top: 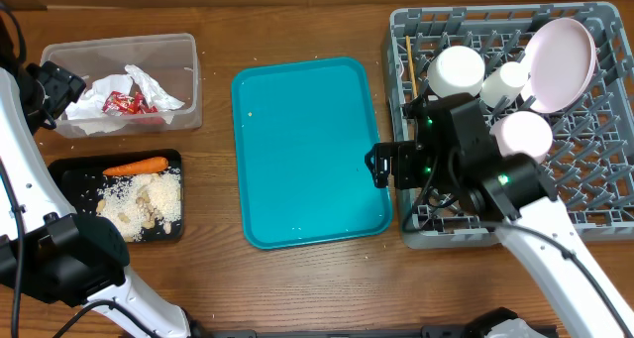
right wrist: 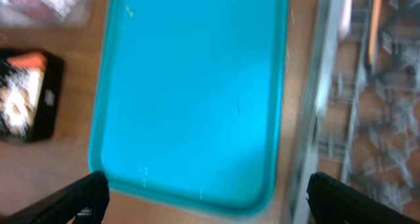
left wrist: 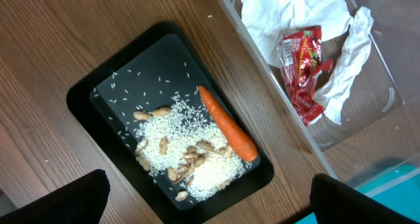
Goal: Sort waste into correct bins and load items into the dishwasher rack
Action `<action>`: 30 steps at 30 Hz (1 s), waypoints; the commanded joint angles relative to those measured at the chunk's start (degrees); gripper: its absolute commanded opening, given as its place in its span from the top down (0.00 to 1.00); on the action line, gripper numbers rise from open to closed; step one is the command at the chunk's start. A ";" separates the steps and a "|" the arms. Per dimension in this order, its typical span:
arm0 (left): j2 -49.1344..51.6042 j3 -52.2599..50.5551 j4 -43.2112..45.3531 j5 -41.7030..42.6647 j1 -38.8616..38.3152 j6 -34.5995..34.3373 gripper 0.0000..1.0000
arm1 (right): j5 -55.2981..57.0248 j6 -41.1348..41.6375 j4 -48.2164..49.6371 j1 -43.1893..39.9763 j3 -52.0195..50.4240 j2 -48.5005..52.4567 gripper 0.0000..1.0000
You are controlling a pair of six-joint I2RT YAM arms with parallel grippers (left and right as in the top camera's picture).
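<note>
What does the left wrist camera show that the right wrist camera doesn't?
Only left wrist: the nuts among the rice, plus the napkins and red wrapper in sharp detail. Only right wrist: the dishwasher rack, its wooden stick, and most of the teal tray. Both: the black tray with the carrot and part of the clear tub, blurred in the right wrist view.

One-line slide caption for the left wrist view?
Orange carrot, rice and nuts in shallow black tray; crumpled white napkins and shiny red wrapper in clear plastic tub.
</note>
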 commanded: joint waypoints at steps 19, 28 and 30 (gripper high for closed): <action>0.20 -0.04 0.04 -0.72 -0.39 0.46 0.00 | -9.31 -6.01 54.66 -17.44 -63.08 -62.64 0.00; 0.20 -0.04 0.04 -0.72 -0.39 0.46 0.00 | -7.80 -7.78 53.00 -24.76 -64.30 -71.21 0.00; 0.20 -0.04 0.04 -0.72 -0.39 0.46 0.00 | -6.58 -7.80 52.39 -26.58 -64.30 -71.21 0.00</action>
